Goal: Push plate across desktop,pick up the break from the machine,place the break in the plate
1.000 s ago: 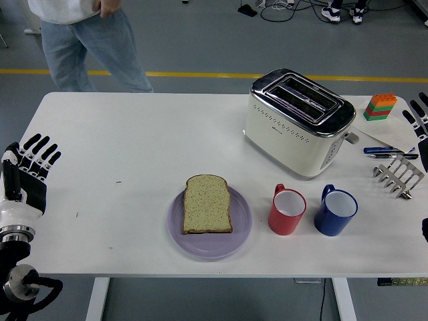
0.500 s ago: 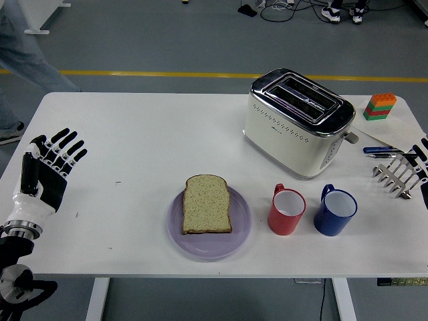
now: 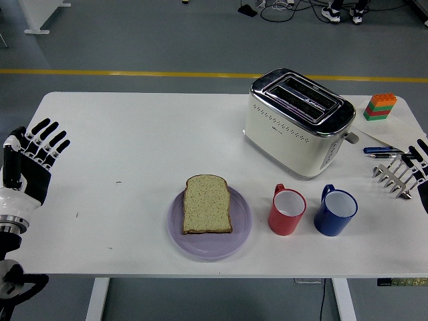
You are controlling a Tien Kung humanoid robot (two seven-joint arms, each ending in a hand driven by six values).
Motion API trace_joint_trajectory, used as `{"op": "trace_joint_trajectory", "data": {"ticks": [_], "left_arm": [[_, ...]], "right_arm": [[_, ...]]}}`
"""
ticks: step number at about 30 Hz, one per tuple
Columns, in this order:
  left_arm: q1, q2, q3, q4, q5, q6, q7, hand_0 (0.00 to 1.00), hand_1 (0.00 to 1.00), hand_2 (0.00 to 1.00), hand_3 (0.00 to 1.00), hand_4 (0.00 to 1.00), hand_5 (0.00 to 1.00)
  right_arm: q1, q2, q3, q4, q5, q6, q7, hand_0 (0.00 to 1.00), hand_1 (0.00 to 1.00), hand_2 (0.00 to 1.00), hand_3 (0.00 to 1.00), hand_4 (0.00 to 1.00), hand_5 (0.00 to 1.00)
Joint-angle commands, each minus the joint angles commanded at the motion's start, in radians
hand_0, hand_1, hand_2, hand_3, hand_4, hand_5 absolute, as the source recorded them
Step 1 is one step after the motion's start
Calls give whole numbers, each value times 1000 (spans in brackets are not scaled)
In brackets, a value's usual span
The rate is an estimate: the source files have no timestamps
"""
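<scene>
A slice of bread (image 3: 207, 204) lies flat on the lilac plate (image 3: 242, 229) near the table's front middle. The cream and chrome toaster (image 3: 298, 122) stands at the back right with both slots empty. My left hand (image 3: 35, 160) hovers at the table's left edge, far from the plate, fingers spread and holding nothing. Only the fingertips of my right hand (image 3: 419, 162) show at the right edge, extended over the metal rack, holding nothing.
A red mug (image 3: 287, 210) and a blue mug (image 3: 336, 212) stand right of the plate, in front of the toaster. A metal toast rack (image 3: 396, 175), pens (image 3: 381, 151) and a stack of coloured blocks (image 3: 380, 107) sit at the far right.
The person at the far left has walked out of view. My left hand drifted right, then back toward the left edge. My right hand dropped lower along the right edge.
</scene>
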Motion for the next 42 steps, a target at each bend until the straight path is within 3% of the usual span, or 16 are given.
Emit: {"op": "trace_joint_trajectory", "data": {"ticks": [20,30,42], "left_arm": [[-15,-10,3,-7,-4,-19,19,785,768,788,700,498,998],[-18,-12,1,-10,-1,-20,23,783,767,784,702,500,998],[-21,-17,4,-5,-3,-17,30,784,765,780,703,502,998]], "right_arm": [[9,3,-13,-14,-37,8,37,741,701,710,668,515,289],[15,-3,-16,-33,-312,-6,116,755,713,722,682,529,344],[15,-8,0,-39,-278,12,101,758,714,721,678,530,343]]}}
